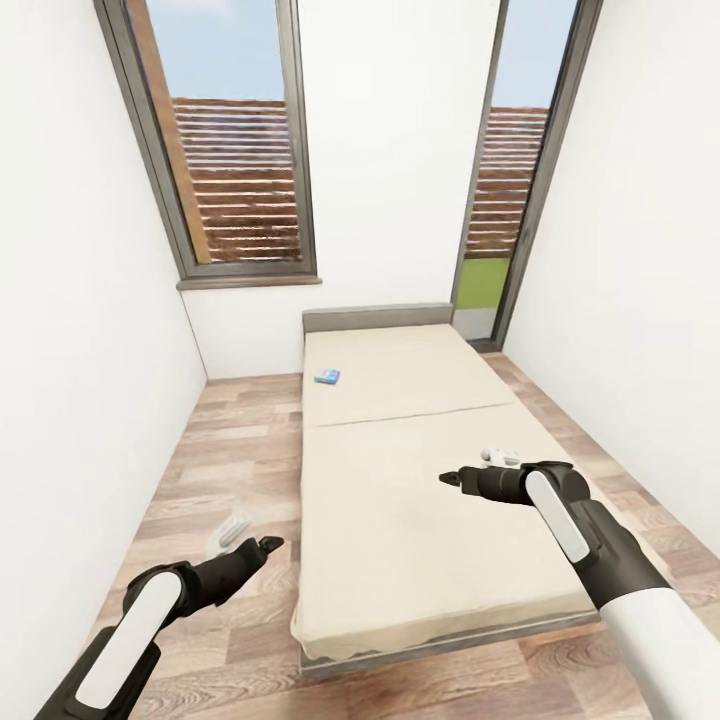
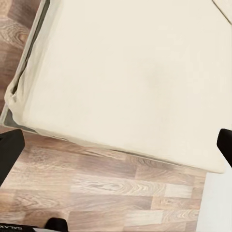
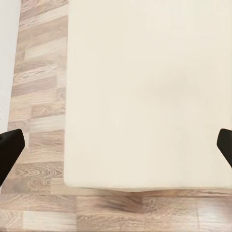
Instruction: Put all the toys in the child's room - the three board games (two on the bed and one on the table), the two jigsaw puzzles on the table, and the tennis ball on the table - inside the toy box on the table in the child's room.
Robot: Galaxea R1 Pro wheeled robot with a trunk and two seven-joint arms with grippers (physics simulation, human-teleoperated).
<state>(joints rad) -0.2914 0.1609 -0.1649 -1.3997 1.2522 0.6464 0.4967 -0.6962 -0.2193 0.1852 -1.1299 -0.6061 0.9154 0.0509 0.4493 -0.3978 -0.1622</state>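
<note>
A small blue board game box (image 1: 326,377) lies on the far half of the bed (image 1: 400,520), near its left edge. There is a pale thing by my right wrist, partly hidden. I cannot tell what it is. My right gripper (image 1: 449,479) hovers above the middle of the mattress, open and empty, its dark fingertips (image 3: 10,151) wide apart over the mattress (image 3: 145,96). My left gripper (image 1: 266,546) hangs over the floor by the bed's near left corner, open and empty, fingertips (image 2: 9,153) spread.
The bed has a grey headboard (image 1: 378,318) against the far white wall between two tall windows (image 1: 240,150). Strips of wood floor (image 1: 220,450) run along both sides of the bed. The small pale thing near my left gripper is part of my own arm.
</note>
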